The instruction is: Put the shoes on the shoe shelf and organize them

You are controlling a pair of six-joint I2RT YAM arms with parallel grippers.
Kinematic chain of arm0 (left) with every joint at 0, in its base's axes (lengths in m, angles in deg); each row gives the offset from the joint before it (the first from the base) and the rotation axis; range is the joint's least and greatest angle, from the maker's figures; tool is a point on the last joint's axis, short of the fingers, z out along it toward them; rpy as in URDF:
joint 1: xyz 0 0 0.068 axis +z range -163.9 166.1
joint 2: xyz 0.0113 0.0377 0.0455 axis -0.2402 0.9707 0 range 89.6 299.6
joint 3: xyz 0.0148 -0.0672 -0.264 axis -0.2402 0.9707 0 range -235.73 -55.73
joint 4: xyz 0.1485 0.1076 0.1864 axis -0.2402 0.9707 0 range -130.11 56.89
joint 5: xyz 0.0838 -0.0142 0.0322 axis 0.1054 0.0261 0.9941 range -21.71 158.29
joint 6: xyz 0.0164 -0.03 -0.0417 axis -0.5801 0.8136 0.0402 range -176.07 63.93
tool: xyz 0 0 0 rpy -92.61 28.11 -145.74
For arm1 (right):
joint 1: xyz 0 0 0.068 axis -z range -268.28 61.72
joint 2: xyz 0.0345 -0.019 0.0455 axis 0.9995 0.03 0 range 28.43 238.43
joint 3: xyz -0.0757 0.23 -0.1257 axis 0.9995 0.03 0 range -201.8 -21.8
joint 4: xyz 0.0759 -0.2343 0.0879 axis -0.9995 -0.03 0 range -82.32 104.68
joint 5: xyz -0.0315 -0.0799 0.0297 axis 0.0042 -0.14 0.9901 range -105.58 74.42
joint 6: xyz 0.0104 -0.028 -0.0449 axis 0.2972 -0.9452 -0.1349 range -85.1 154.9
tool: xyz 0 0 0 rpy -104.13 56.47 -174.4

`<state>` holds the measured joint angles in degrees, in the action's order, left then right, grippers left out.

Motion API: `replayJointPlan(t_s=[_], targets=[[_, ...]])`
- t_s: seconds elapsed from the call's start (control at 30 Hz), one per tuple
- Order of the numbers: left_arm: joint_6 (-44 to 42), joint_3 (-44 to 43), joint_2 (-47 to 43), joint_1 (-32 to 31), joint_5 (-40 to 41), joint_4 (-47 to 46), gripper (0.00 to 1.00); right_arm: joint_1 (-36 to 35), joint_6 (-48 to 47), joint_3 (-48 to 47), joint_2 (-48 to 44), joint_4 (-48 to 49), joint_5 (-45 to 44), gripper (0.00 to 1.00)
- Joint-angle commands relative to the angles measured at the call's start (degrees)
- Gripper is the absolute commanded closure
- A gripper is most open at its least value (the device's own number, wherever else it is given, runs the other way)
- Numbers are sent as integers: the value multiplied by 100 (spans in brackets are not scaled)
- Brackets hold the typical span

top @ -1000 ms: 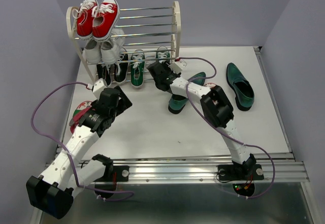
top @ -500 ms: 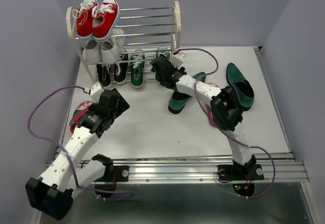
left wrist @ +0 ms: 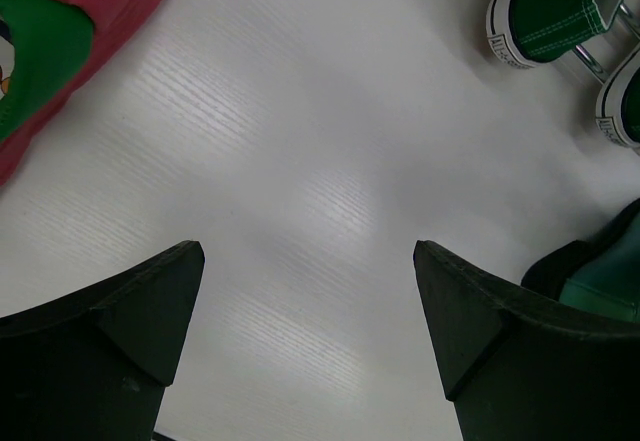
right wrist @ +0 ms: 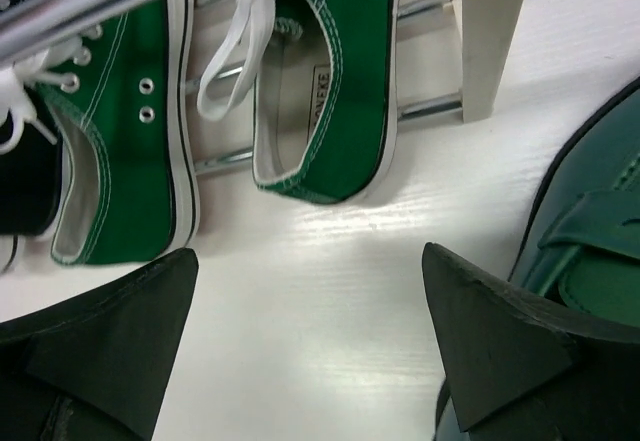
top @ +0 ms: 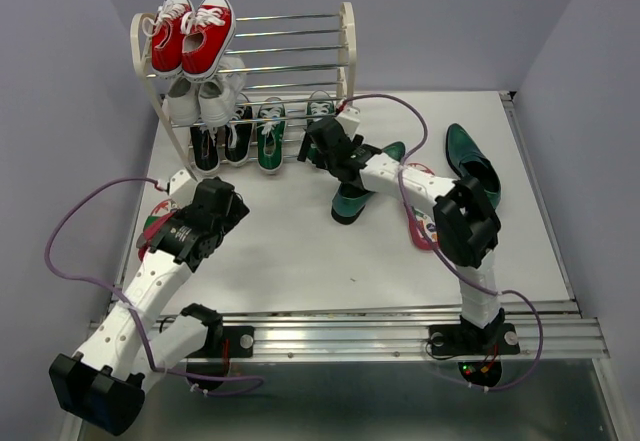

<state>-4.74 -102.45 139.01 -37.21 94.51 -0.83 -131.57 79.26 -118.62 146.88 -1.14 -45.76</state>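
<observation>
The shoe shelf (top: 346, 56) stands at the back left. Two green canvas sneakers (top: 270, 133) sit on its bottom tier, side by side in the right wrist view (right wrist: 330, 91). My right gripper (top: 322, 144) is open and empty just in front of them (right wrist: 310, 341). One dark green loafer (top: 352, 201) lies under my right arm, the other (top: 472, 169) lies at the right. A red-pink flip-flop (top: 157, 223) lies by my left arm; another (top: 425, 226) shows under my right forearm. My left gripper (top: 228, 201) is open over bare table (left wrist: 310, 331).
Red sneakers (top: 192, 33) sit on the top tier, white sneakers (top: 205, 96) on the middle, black sneakers (top: 220, 141) at the bottom left. The shelf's cream right post (right wrist: 490, 31) stands close to my right gripper. Purple cables loop off both arms.
My right arm's elbow has swung to the right, uncovering the flip-flop beneath it, while its gripper stays at the bottom tier. My left gripper has drawn back toward the near left.
</observation>
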Motion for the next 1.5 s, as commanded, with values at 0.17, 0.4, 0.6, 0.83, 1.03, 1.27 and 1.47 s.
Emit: replayJointPlan(t_s=[0.17, 0.4, 0.6, 0.83, 1.03, 1.27, 1.47], targets=[[554, -48, 253, 915, 666, 115, 1, -232, -771, 1102, -1332, 359, 793, 0], [536, 347, 385, 2109, 533, -368, 1, -347, -1157, 1849, -2089, 456, 697, 0], [676, 663, 666, 3366, 121, -851, 1, -347, -1281, 2184, -2432, 456, 407, 0], [817, 866, 763, 3869, 305, -1177, 1, -347, -1316, 2272, -2529, 456, 302, 0], [606, 1323, 895, 3904, 42, -1994, 6, -347, -1263, 2220, -2459, 448, 424, 0], [457, 1437, 1185, 3904, -29, -2215, 36, -347, -1166, 2123, -2397, 439, 521, 0], [246, 1499, 913, 3895, -319, -2443, 100, -347, -1105, 2053, -2283, 439, 635, 0]])
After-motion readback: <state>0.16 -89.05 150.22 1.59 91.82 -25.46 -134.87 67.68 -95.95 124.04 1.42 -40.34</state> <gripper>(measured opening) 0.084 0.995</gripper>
